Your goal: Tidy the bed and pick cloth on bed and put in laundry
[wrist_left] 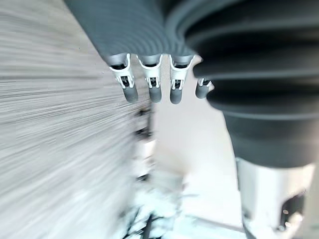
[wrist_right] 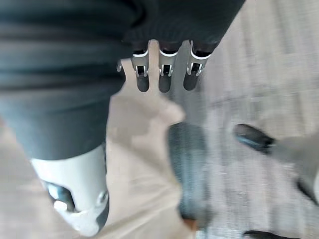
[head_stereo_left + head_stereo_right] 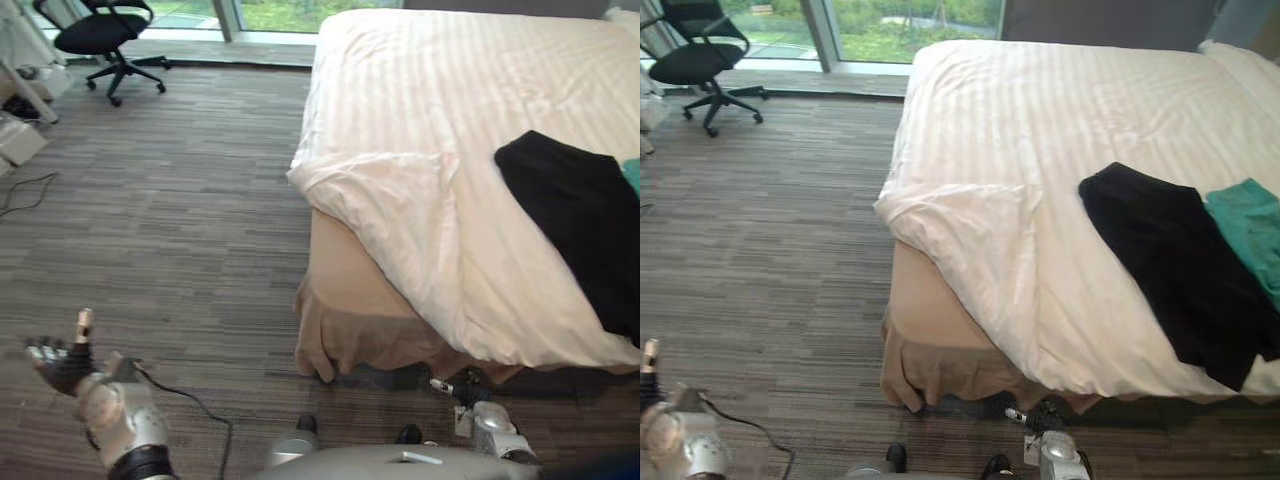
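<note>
A black cloth (image 3: 1180, 265) lies spread on the near right part of the bed's white duvet (image 3: 1040, 150), reaching over the bed's front edge. A teal cloth (image 3: 1252, 228) lies just right of it, touching it. My left hand (image 3: 62, 362) hangs low over the carpet at the lower left, far from the bed; its fingers (image 1: 154, 84) are straight and hold nothing. My right hand (image 3: 468, 388) is low at the bed's foot, below the duvet's edge, with straight, empty fingers (image 2: 163, 79) pointing toward the beige bed skirt (image 2: 134, 139).
The duvet's near left corner (image 3: 380, 180) is folded back and rumpled, baring the beige bed base (image 3: 350, 300). A black office chair (image 3: 100, 35) stands by the window at the back left. White boxes (image 3: 20, 140) sit at the left edge. Striped carpet (image 3: 180, 220) stretches left of the bed.
</note>
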